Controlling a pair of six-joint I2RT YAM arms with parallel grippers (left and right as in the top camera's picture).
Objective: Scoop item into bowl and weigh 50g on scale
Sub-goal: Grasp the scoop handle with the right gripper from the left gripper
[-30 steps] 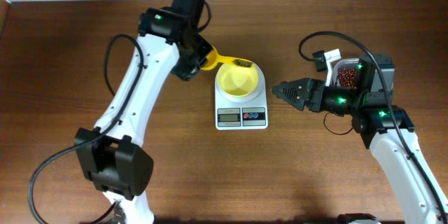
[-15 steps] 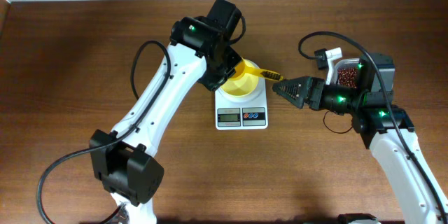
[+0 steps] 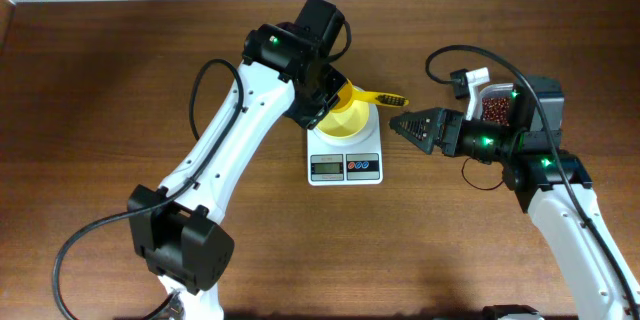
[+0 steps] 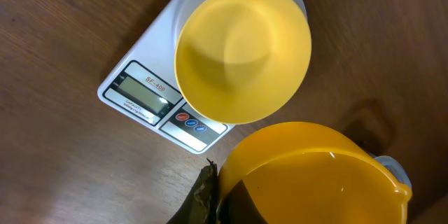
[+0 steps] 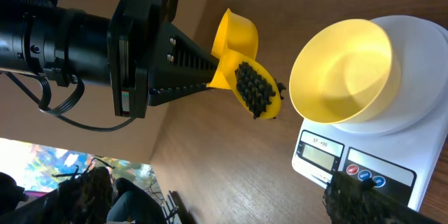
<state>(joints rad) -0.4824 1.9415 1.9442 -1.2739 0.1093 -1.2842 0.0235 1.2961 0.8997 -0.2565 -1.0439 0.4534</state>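
The pale yellow bowl (image 3: 345, 120) sits empty on the white scale (image 3: 345, 165). My left gripper (image 3: 328, 95) is shut on the bright yellow scoop (image 3: 352, 97) and holds it just above the bowl's back-left rim, with the handle pointing right. In the left wrist view the scoop's cup (image 4: 315, 175) looks empty, beside the bowl (image 4: 241, 52) and the scale (image 4: 143, 94). My right gripper (image 3: 398, 127) is wide open and empty, just right of the scale. The right wrist view shows the scoop (image 5: 252, 87), bowl (image 5: 343, 70) and scale (image 5: 371, 164). The reddish-brown beans (image 3: 493, 110) lie in a clear container.
The clear plastic container (image 3: 490, 92) stands at the right, partly under my right arm. The left arm's cable loops over the table to the left of the scale. The table's back edge meets a white wall.
My left gripper has carried the scoop rightward from the scale's back left to over the bowl's back rim. The right arm has barely moved.
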